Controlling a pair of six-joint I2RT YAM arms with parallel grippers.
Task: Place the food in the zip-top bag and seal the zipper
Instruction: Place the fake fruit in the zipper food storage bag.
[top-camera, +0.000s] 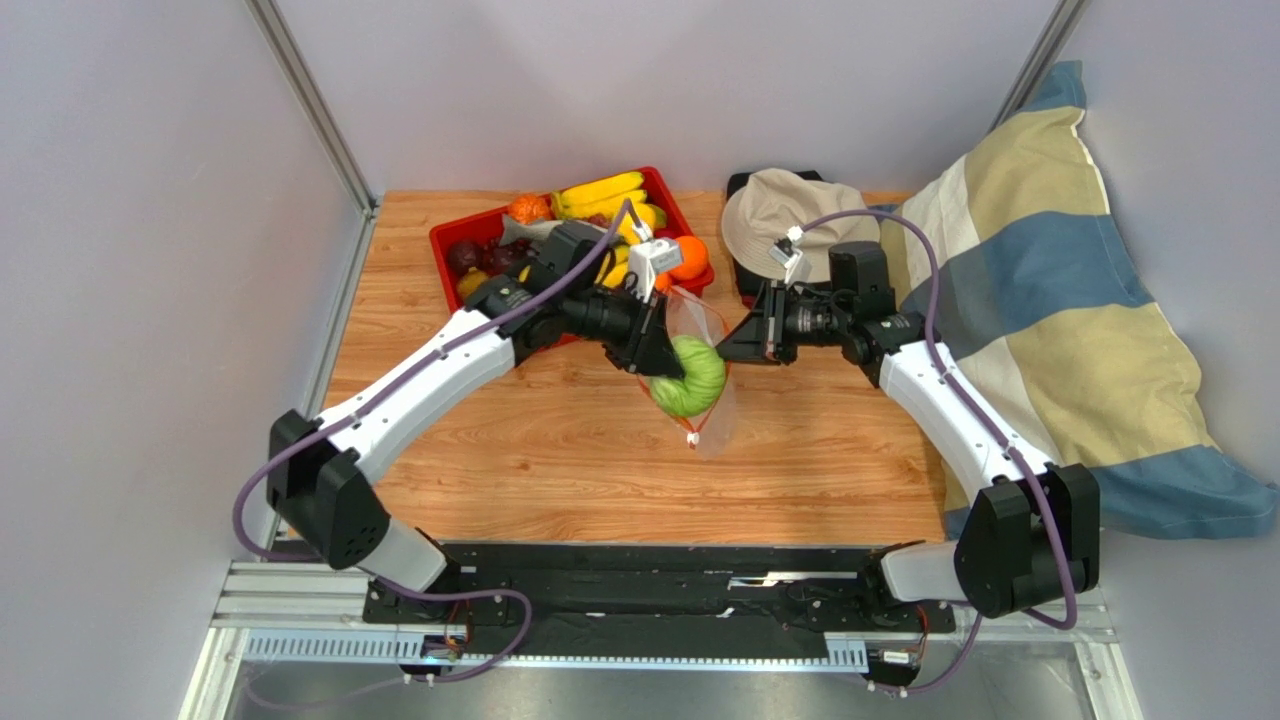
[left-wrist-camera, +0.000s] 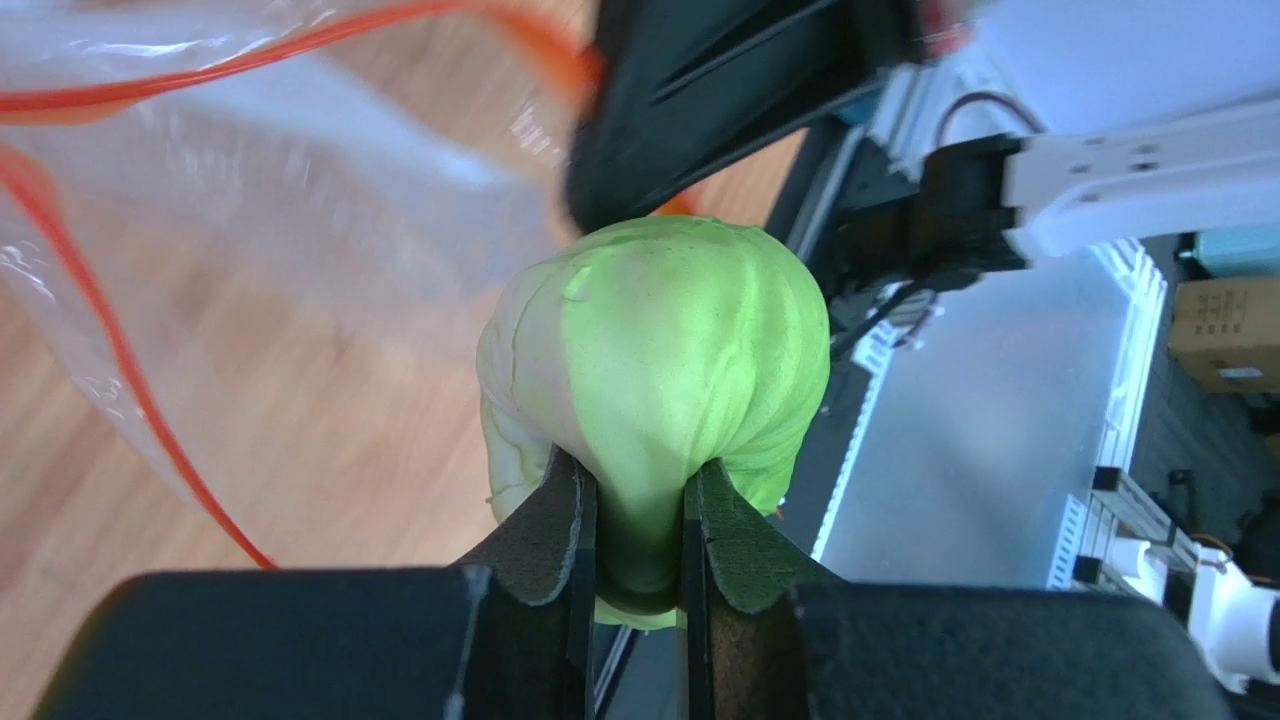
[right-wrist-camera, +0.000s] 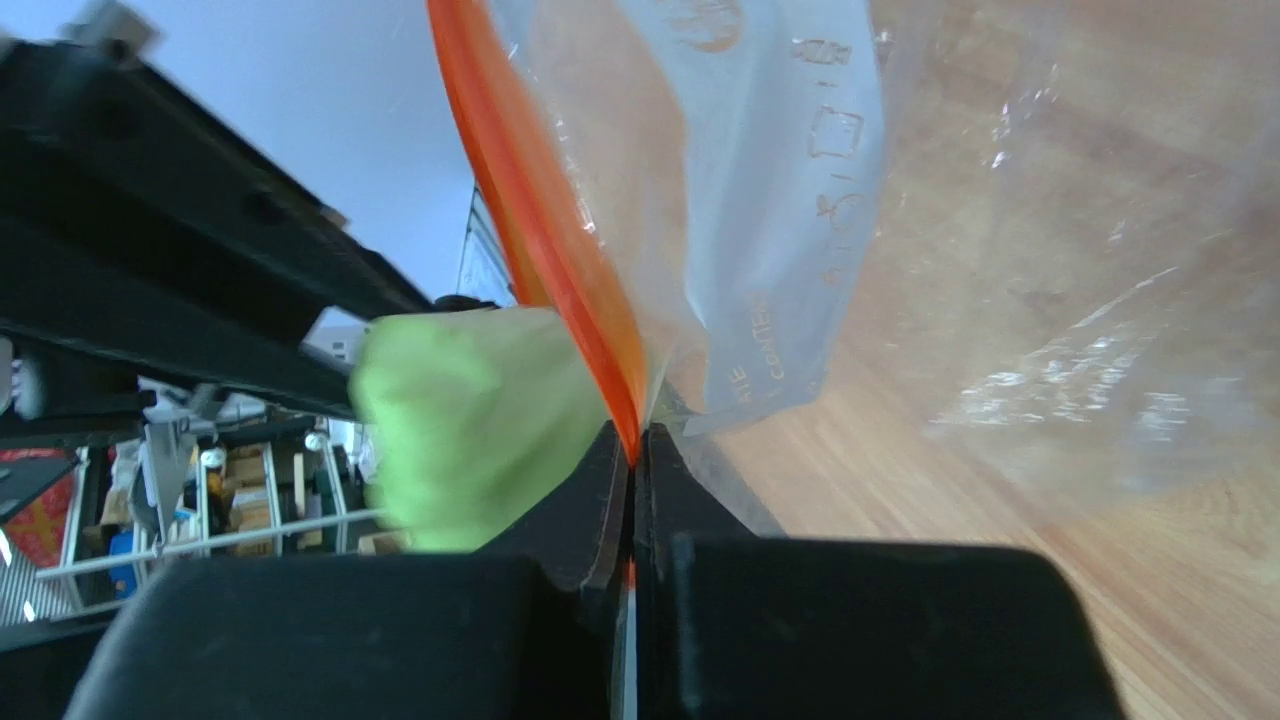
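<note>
Green ball (left-wrist-camera: 661, 375), clamped in the left gripper (left-wrist-camera: 639, 525), hangs near the red tray (top-camera: 451, 236) at the zip-top bag (right-wrist-camera: 781, 180); whether it is inside is unclear. Beside it, the right gripper (right-wrist-camera: 631, 465) pinches the zipper (right-wrist-camera: 526, 210).

The left arm (top-camera: 436, 368) stretches forward and to the right, and the left claw (left-wrist-camera: 639, 503) pinches tight on the green ball (left-wrist-camera: 661, 360). The right arm (top-camera: 947, 398) reaches in leftward, with the right claw (right-wrist-camera: 631, 450) clamped flat on the orange-red zipper (right-wrist-camera: 541, 240). The two claws are nearly tip to tip.
</note>
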